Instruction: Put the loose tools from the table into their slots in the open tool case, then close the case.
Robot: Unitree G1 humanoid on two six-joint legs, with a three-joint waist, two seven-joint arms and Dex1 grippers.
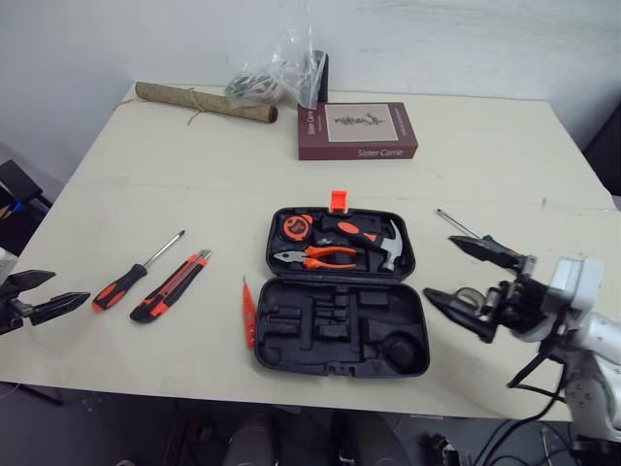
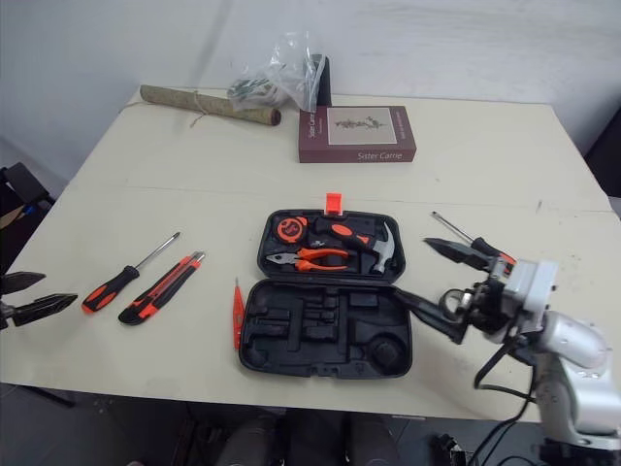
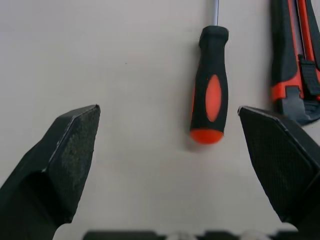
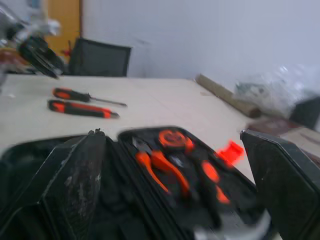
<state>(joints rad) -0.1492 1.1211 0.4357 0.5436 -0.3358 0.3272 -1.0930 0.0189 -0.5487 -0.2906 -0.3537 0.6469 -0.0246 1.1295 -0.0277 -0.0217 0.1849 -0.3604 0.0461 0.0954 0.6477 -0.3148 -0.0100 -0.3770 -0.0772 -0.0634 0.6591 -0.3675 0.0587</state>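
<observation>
One screwdriver [image 1: 136, 272] near spread left claw [image 1: 71, 286], right claw [image 1: 440, 267] beside tool case [image 1: 340, 364]

Left tool [image 1: 70, 287]: two black fingers [image 3: 65, 165], broad at the base and tapering to blunt wedge tips. The inner pads [image 3: 280, 160] are flat and finely grained, with bevelled edges.
Right tool [image 1: 441, 267]: same pattern, with two black tapered fingers. Its pad faces [image 4: 75, 185] are scuffed grey.
Right wrist housing [image 1: 582, 280]: boxy, pale silver-grey, with rounded corners. Black mechanism sits between it and the fingers.
Right forearm shell [image 1: 600, 354]: light grey, smooth and rounded.
Cables [image 1: 536, 367]: thin and black, looping below the wrist.
</observation>
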